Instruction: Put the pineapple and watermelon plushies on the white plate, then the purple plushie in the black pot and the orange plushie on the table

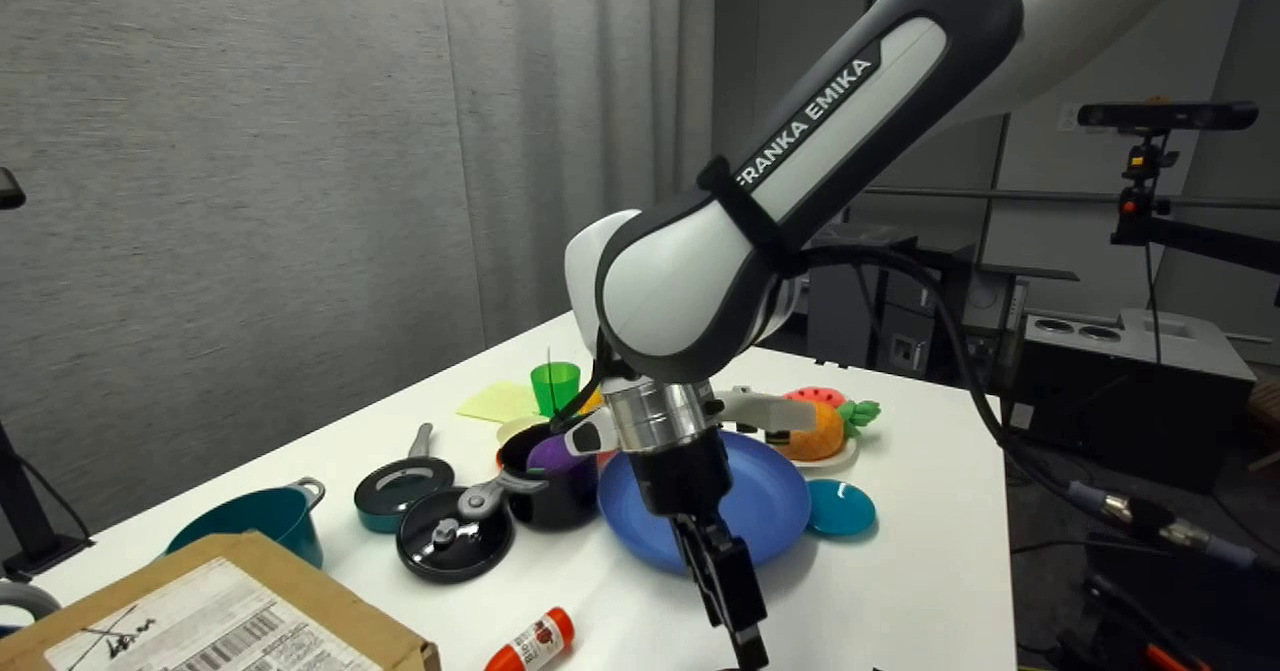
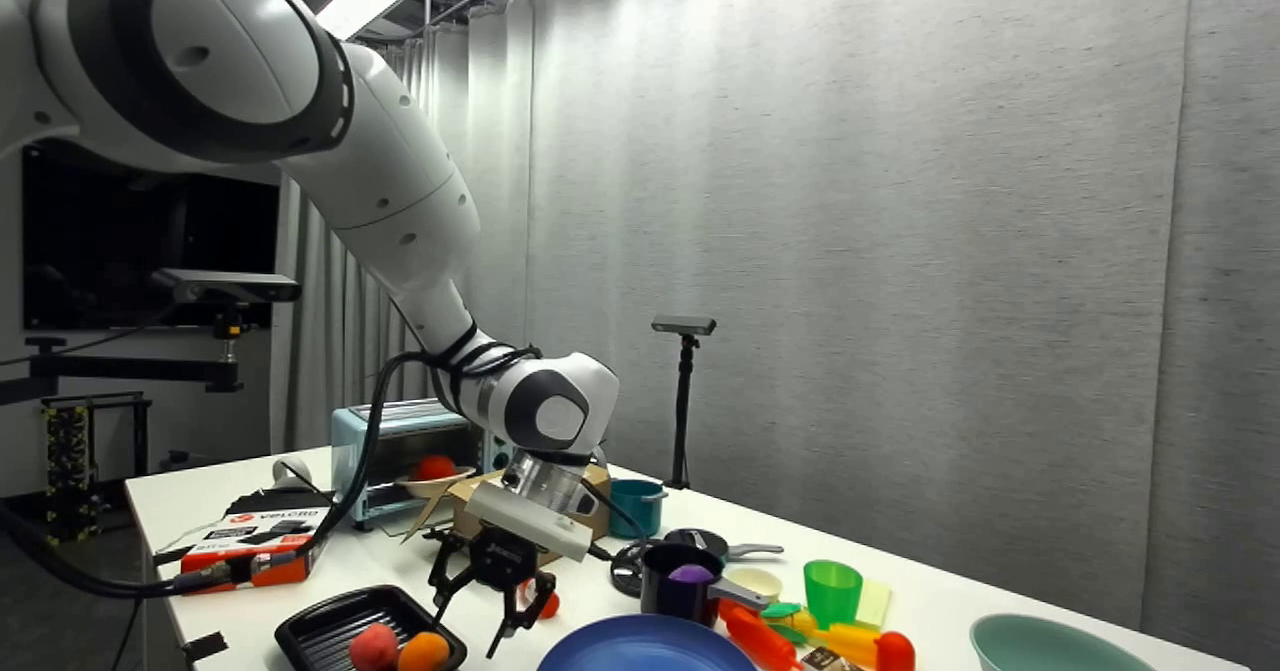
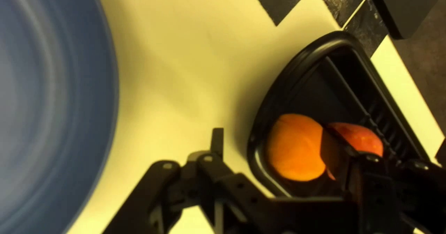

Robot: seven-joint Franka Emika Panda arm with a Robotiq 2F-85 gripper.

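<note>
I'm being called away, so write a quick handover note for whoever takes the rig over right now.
Claw: open, holding nothing, near the ribbed black tray.
Pineapple plushie: on the white plate; watermelon plushie is behind it, its base hidden.
Purple plushie: in the black pot.
Orange plushie: in the tray, beside a reddish toy fruit.
Done: pineapple and purple plushie placed.
Left: orange plushie onto the table; check that the watermelon sits on the plate.

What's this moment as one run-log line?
end effector: open, nothing held; purple plushie: in black pot; pineapple plushie: on white plate; watermelon plushie: beside pineapple plushie, support hidden; orange plushie: in black tray
</note>
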